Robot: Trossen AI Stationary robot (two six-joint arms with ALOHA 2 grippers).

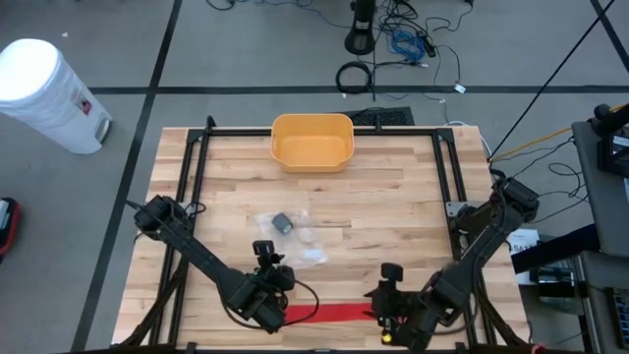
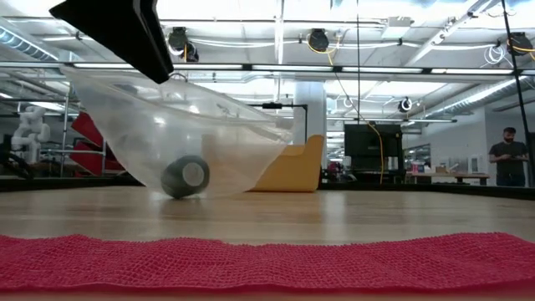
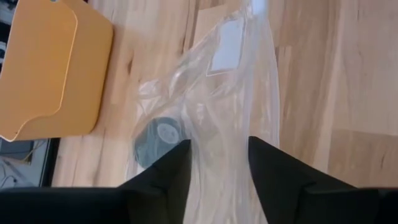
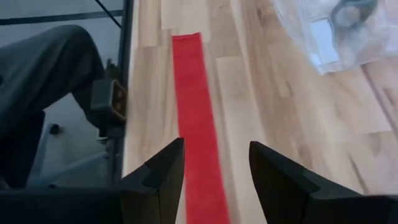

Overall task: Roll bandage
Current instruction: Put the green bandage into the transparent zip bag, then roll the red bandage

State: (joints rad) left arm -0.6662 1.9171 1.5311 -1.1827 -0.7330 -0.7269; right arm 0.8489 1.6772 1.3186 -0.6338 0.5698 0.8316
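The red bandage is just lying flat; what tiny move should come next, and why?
Probably lower the right tool onto the red bandage. It hangs open directly over the unrolled strip, not gripping it, while the left tool straddles the plastic bag.

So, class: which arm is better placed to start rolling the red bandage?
Right, probably: its pincer is open, straddling the bandage. The left pincer straddles the plastic bag.
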